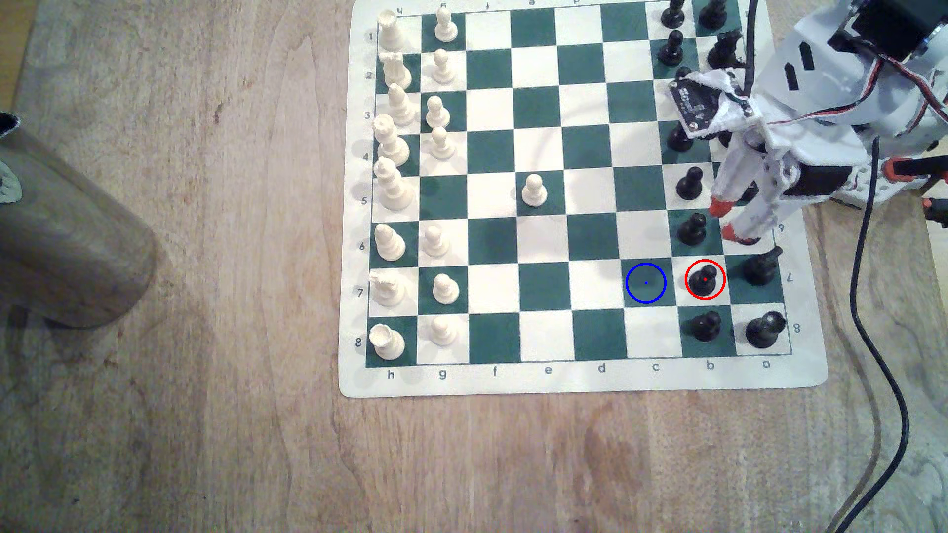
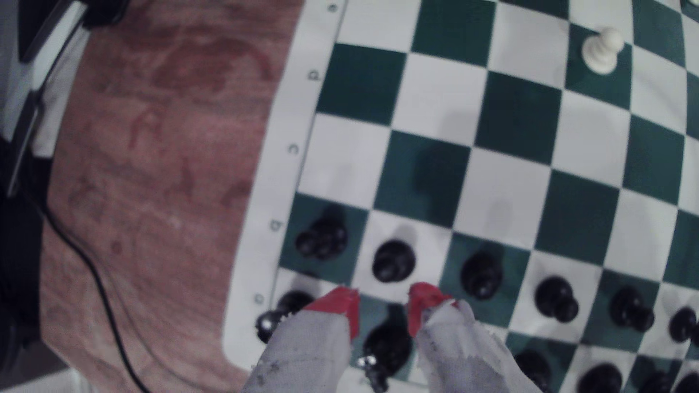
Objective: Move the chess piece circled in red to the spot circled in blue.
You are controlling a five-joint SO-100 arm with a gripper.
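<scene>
The chess piece (image 1: 705,279), a small black pawn inside a red ring, stands upright on a white square near the exterior view's right side of the board. The spot (image 1: 646,283), a dark green square with a blue ring, is the bare square directly to its left there. My gripper (image 1: 727,220) hovers open with nothing in it, just above and to the right of the pawn in that view. In the wrist view the chess piece (image 2: 393,260) stands just beyond my open gripper (image 2: 384,302), whose red fingertips (image 2: 340,304) are apart. The spot (image 2: 423,177) lies past the pawn.
Black pawns (image 1: 692,230) (image 1: 705,325) flank the circled one. A black knight (image 1: 762,266) and a rook (image 1: 764,328) stand to its right. A lone white pawn (image 1: 533,190) is mid-board. A black cable (image 1: 872,307) runs off the board's right edge.
</scene>
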